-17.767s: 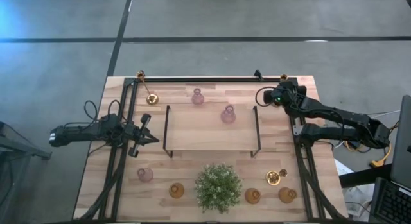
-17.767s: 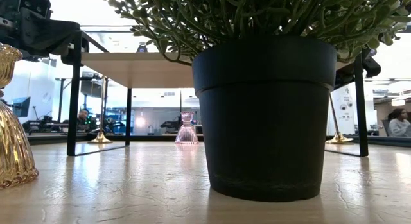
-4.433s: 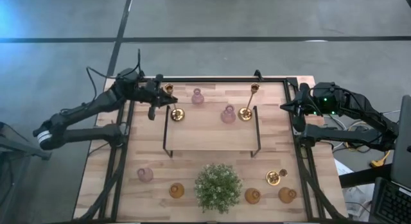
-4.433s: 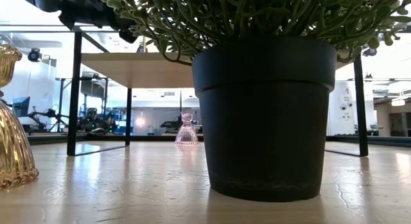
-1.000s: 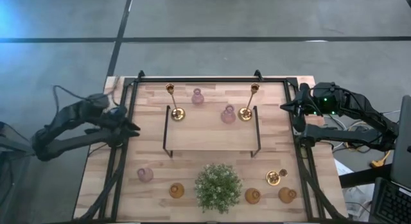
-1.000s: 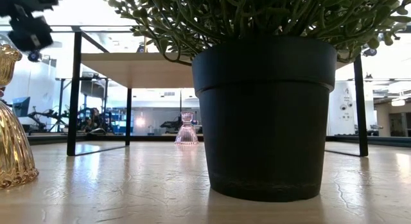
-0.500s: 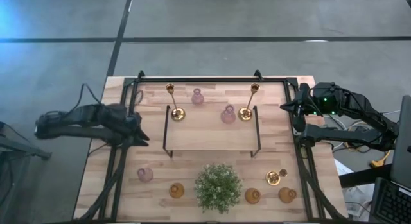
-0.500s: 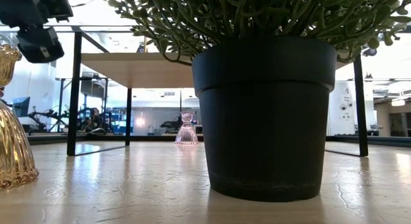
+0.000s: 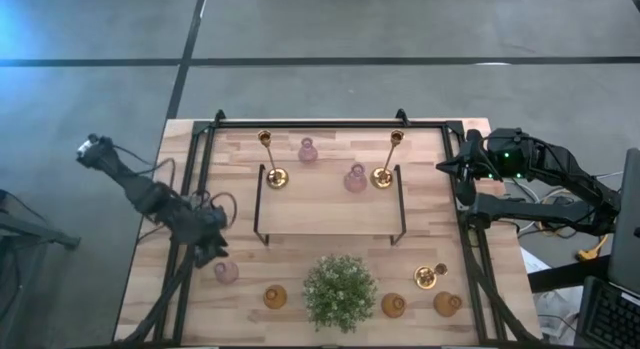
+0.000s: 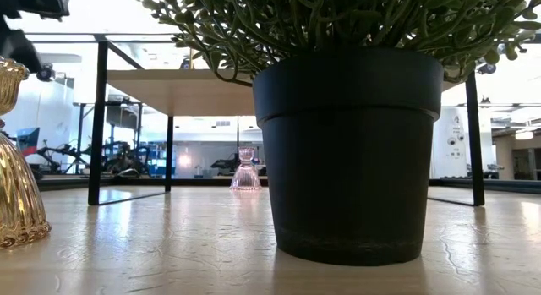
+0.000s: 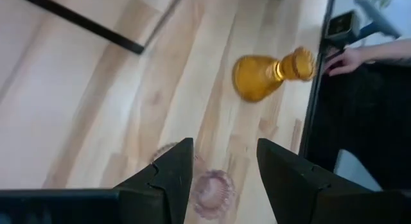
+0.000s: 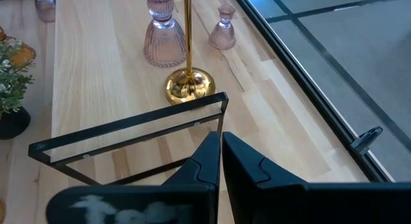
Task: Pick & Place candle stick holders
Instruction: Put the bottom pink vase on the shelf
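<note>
A squat pink-lilac glass candle stick holder (image 9: 226, 272) stands on the table near its left front corner. My left gripper (image 9: 216, 253) hovers open just above and beside it. In the left wrist view the pink holder (image 11: 214, 192) shows below the gap between the fingers of this gripper (image 11: 225, 148), untouched. An amber glass holder (image 11: 263, 75) stands beyond it. Two slim brass sticks (image 9: 272, 175) (image 9: 382, 175) and a pink holder (image 9: 355, 178) stand on the raised shelf (image 9: 330, 214). My right gripper (image 9: 443, 167) waits shut at the table's right edge.
A bushy green plant (image 9: 340, 291) in a black pot (image 10: 348, 151) stands at the front middle. Amber holders (image 9: 275, 296) (image 9: 393, 305) (image 9: 447, 304) and a short brass one (image 9: 428, 277) flank it. Another pink holder (image 9: 308, 150) stands at the back. A person's hand (image 11: 350, 57) shows beyond the table's edge.
My left gripper has swung along the table's left side toward the near edge, sinking and tipping further down, and now hangs over the pink holder at the front left. Its fingers have opened partway.
</note>
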Controlling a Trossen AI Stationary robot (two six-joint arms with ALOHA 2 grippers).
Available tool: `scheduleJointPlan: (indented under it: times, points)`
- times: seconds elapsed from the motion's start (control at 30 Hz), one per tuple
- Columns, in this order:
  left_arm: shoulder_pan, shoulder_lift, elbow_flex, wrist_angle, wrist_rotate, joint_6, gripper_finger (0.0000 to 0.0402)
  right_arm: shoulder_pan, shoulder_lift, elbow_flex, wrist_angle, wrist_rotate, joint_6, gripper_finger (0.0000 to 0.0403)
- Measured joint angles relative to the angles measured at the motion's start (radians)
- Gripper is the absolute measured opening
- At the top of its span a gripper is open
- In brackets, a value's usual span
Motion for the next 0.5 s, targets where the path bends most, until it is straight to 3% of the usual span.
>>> scheduleJointPlan:
  times: [0.27,0.5]
  points:
    - [-0.105,0.105,0.112,-0.064,-0.087,-0.123,0.0176,0.000,0.000,0.000,0.000,0.000,0.000,0.0013]
    - [-0.155,0.175,0.190,-0.123,0.003,-0.275,0.0176,0.000,0.000,0.000,0.000,0.000,0.000,0.0013]
